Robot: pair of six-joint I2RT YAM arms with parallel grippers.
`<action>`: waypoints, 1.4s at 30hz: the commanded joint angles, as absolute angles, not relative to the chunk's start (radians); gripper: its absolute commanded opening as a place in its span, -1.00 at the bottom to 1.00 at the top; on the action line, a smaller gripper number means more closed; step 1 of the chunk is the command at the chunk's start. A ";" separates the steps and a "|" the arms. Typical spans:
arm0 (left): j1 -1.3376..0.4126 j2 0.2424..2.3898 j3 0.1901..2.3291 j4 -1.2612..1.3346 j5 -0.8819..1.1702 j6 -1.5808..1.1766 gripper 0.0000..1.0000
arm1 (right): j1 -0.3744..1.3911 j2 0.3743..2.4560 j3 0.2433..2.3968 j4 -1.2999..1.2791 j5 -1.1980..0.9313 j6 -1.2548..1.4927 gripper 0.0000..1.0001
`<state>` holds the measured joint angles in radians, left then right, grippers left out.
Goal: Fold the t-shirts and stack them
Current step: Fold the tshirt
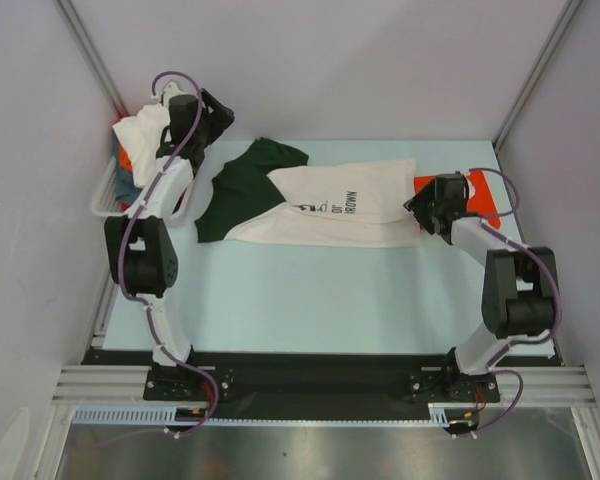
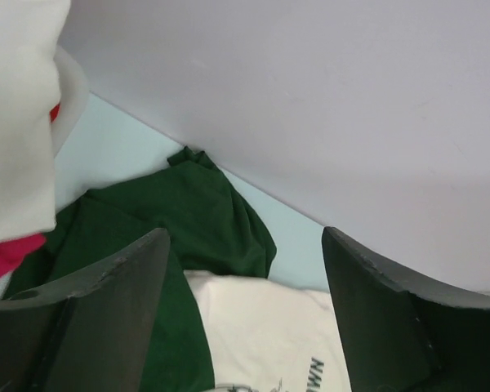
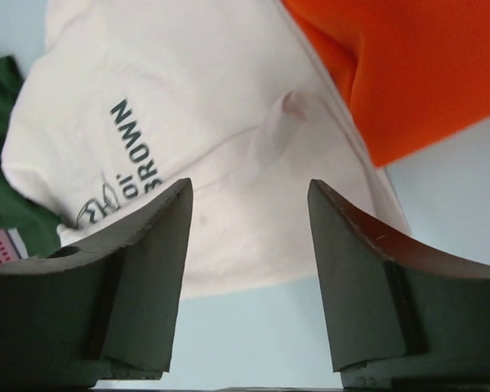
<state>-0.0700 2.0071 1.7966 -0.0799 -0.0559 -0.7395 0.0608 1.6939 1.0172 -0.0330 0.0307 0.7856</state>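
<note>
Top view: you have one cream t-shirt (image 1: pixel 345 205) with dark green sleeves, folded lengthwise on the pale blue table (image 1: pixel 310 300) just past centre toward 12 o'clock, with the sleeves at its 9 o'clock end, the hem at its 3 o'clock end and the dark chest print facing up. One orange-red t-shirt (image 1: pixel 483 190) lies at 3 o'clock, its edge meeting the cream hem. One white slotted basket (image 1: pixel 105 200) sits at the table's 9 o'clock edge, heaped with white cloth (image 1: pixel 140 130) and bits of orange and blue. The left gripper (image 1: pixel 218 112) hangs at 11 o'clock, beside the basket and near the green sleeve. The right gripper (image 1: pixel 420 208) hangs over the cream hem. Left wrist view: the left gripper (image 2: pixel 243 245) has its dark fingers (image 2: pixel 114 310) spread wide with nothing between them. The green sleeve and cream t-shirt (image 2: pixel 269 327) lie below, with the white cloth (image 2: pixel 16 122) and a pink-red scrap (image 2: pixel 8 255) at 9 o'clock. Right wrist view: the right gripper (image 3: pixel 249 192) is likewise parted and grips nothing, its fingers (image 3: pixel 367 278) straddling the cream t-shirt (image 3: pixel 229 106) near its hem. The orange-red t-shirt (image 3: pixel 408 65) is at 1 o'clock.
</note>
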 commanded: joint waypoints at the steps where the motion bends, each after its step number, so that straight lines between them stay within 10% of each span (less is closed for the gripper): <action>1: -0.080 1.797 1.714 -0.089 -0.034 -0.674 0.63 | 0.090 1.524 0.924 -0.009 0.077 0.788 0.28; 21: -0.152 1.120 0.689 0.147 -0.241 -0.923 0.57 | 0.123 1.647 0.749 0.112 0.219 1.029 0.10; 27: -0.152 1.085 0.551 0.213 -0.276 -1.000 0.54 | 0.121 1.629 0.715 0.081 0.285 1.000 -1.00; 42: -0.152 1.279 0.469 0.365 -0.327 -1.106 0.42 | 0.106 1.563 0.655 0.124 0.221 0.942 -1.00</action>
<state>-0.1467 1.2415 0.4850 0.2920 -0.3031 -1.0504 0.1131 1.5879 0.6697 0.1089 0.2012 0.9638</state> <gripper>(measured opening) 0.712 0.032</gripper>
